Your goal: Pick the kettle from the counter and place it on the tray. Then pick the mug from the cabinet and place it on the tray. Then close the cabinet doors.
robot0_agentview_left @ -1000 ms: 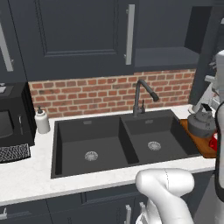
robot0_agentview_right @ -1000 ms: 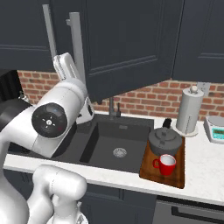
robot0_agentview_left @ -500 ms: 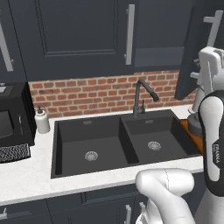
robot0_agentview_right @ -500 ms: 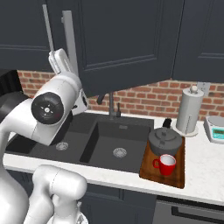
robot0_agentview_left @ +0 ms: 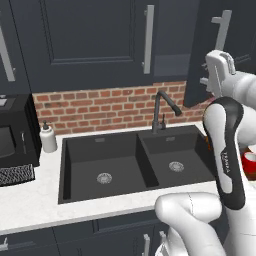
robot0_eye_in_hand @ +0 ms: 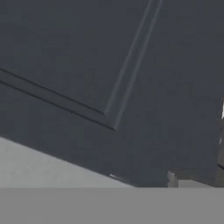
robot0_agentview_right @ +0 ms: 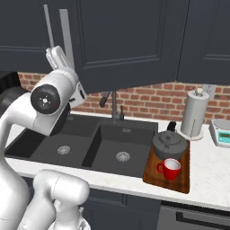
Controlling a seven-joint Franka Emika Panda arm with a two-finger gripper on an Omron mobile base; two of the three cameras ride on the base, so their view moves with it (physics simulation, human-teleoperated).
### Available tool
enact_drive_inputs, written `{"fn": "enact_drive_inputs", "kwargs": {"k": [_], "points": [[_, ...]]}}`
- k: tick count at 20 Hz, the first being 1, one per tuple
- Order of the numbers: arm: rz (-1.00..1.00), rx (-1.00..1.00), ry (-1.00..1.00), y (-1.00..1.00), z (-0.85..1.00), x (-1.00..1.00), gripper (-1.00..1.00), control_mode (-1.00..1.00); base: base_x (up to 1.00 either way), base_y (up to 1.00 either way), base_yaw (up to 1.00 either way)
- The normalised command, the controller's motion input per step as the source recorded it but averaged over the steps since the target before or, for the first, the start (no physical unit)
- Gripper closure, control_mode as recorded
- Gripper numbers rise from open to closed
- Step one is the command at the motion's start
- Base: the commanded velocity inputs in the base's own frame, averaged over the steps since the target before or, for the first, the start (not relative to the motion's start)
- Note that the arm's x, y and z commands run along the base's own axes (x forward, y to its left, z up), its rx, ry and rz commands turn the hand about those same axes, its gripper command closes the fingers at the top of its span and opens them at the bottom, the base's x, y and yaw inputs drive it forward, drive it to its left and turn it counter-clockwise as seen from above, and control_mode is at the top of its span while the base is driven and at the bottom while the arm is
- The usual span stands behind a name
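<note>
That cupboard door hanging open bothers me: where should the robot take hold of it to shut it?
Probably the long vertical silver bar handle by the free edge of the cabinet door, with the fingers closing across the bar from either side. The bar stands off the panel, which is flat and offers nothing to pinch. The hand is open close by.

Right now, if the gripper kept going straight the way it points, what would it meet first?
Most likely the panelled face of the open cabinet door, which lies straight ahead in the hand view. How near it is cannot be told.
</note>
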Motion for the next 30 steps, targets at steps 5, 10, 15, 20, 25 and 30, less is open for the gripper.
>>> {"fn": "enact_drive_inputs", "kwargs": {"k": [5,10,15,20,25,30], "points": [[0.00,-0.04,0.00,0.00,-0.09,0.78,-1.00,-1.00,0.00,0.00,0.00],[0.00,-0.06,0.00,0.00,-0.10,0.66,-1.00,-1.00,0.00,0.00,0.00],[0.00,-0.10,0.00,0.00,-0.13,0.56,-1.00,-1.00,0.00,0.00,0.00],[0.00,-0.09,0.01,0.00,-0.17,0.56,-1.00,-1.00,0.00,0.00,0.00],[0.00,-0.10,0.02,0.00,-0.17,0.59,-1.00,-1.00,0.00,0.00,0.00],[0.00,-0.09,0.01,0.00,-0.20,0.43,-1.00,-1.00,0.00,0.00,0.00]]}}
